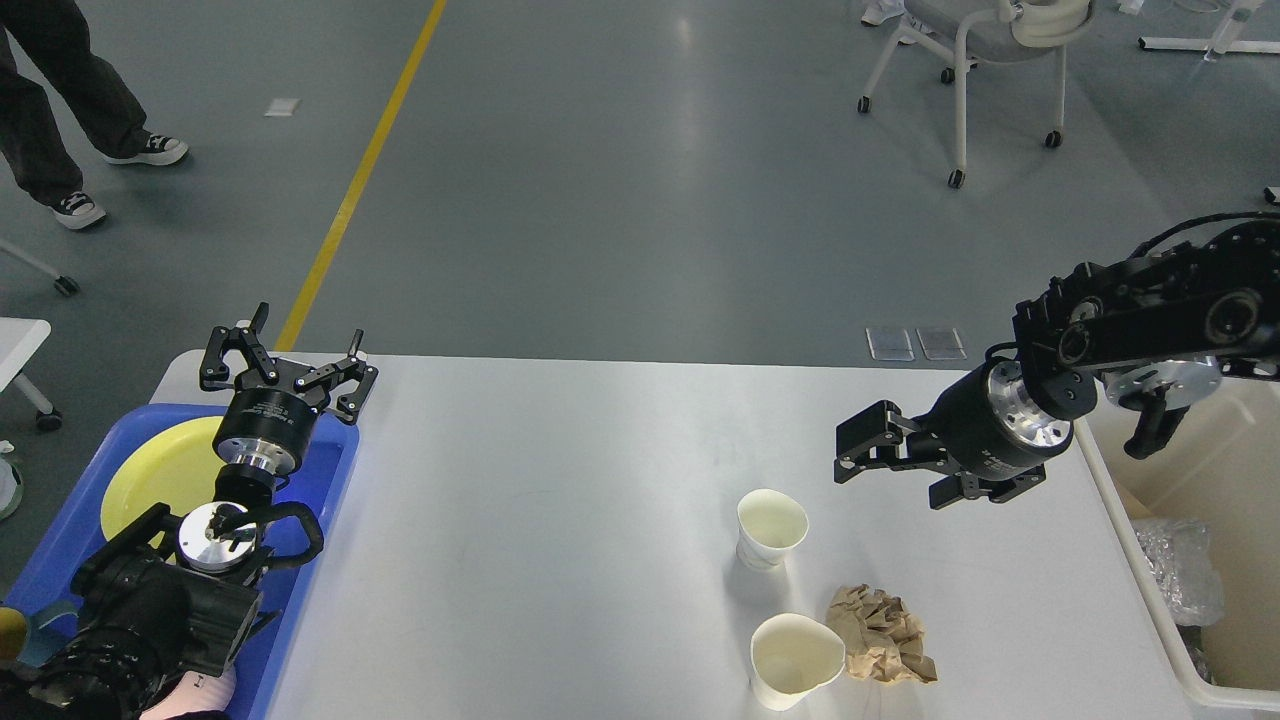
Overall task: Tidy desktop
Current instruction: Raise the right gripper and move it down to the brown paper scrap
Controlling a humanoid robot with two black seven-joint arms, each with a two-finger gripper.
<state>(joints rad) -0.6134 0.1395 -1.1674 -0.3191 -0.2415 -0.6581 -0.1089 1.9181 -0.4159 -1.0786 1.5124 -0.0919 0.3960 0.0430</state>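
- Surface [560,520]: white, smooth, faintly glossy.
- Two cups [770,528] [795,660]: thin off-white paper, matt, rims dented.
- Wad [880,635]: brown paper, crumpled and rough.
- Tray [335,470]: blue plastic, glossy.
- Plate [160,475]: pale yellow, smooth.
- Bin [1120,510]: off-white plastic; inside, crinkled shiny foil [1180,570].
- Right gripper [885,470]: matt black fingers, brushed metal wrist ring.
- Floor [620,180]: grey, smooth, sheeny.

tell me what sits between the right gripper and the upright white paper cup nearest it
Nothing: in the head view only bare white desktop separates the right gripper from the upright white paper cup.
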